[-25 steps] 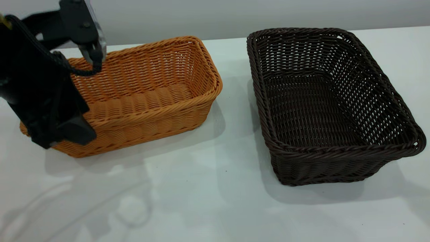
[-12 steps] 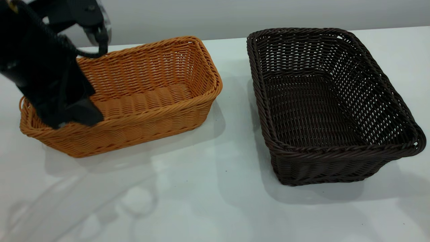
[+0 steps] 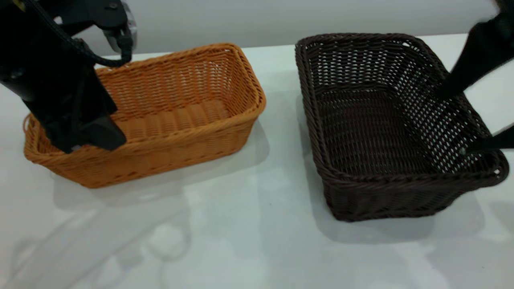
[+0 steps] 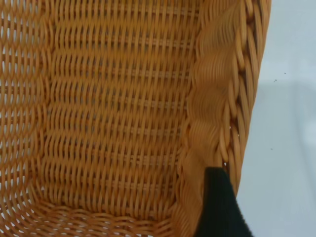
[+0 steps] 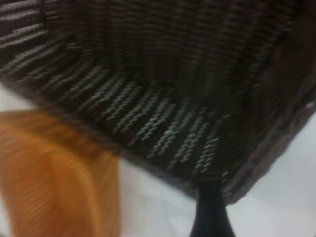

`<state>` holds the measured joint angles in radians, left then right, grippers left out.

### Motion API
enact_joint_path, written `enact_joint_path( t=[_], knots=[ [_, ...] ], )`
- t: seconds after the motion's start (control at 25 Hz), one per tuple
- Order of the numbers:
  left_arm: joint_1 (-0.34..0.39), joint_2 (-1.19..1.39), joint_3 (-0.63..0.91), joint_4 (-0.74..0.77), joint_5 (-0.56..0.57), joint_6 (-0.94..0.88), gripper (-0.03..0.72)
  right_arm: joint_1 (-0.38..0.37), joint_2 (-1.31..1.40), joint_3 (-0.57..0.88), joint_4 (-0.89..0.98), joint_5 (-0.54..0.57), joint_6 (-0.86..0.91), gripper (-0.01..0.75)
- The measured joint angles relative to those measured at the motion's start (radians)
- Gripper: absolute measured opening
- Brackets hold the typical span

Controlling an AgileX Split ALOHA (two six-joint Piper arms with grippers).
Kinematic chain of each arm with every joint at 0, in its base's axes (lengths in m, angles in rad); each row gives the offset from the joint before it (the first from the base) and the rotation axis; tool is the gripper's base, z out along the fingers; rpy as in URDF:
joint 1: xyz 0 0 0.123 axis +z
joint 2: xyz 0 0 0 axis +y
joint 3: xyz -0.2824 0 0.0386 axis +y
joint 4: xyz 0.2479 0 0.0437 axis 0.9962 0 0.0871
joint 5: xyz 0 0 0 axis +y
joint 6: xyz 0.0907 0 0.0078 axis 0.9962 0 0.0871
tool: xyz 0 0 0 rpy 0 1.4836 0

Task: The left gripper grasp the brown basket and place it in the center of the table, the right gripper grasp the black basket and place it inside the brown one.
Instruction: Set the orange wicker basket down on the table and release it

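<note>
The left claw (image 3: 94, 138) is positioned over the outer end of the brown basket (image 3: 168, 116), one finger (image 4: 219, 205) inside the end wall; whether it is clenched or released cannot be determined. The brown basket stands on the tabletop (image 3: 241, 241), with the black basket (image 3: 385, 132) well apart beyond it. The right claw (image 3: 466, 120) is spread wide above the black basket's outer side wall, grasping nothing

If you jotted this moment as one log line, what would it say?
left end effector: at brown basket rim | right end effector: open, above black basket | baskets apart on table
</note>
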<state>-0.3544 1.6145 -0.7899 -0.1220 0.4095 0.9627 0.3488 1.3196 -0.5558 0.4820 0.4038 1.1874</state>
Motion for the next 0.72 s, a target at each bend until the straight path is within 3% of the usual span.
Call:
enact_joint_path(
  t=[0.4, 0.72],
  knots=[
    [0.0, 0.0, 0.0, 0.0, -0.001, 0.0, 0.4, 0.004, 0.159, 0.001, -0.006, -0.047, 0.053, 0.446],
    [0.0, 0.0, 0.0, 0.0, 0.004, -0.002, 0.4, 0.073, 0.262, -0.001, 0.045, -0.162, 0.054, 0.439]
  ],
)
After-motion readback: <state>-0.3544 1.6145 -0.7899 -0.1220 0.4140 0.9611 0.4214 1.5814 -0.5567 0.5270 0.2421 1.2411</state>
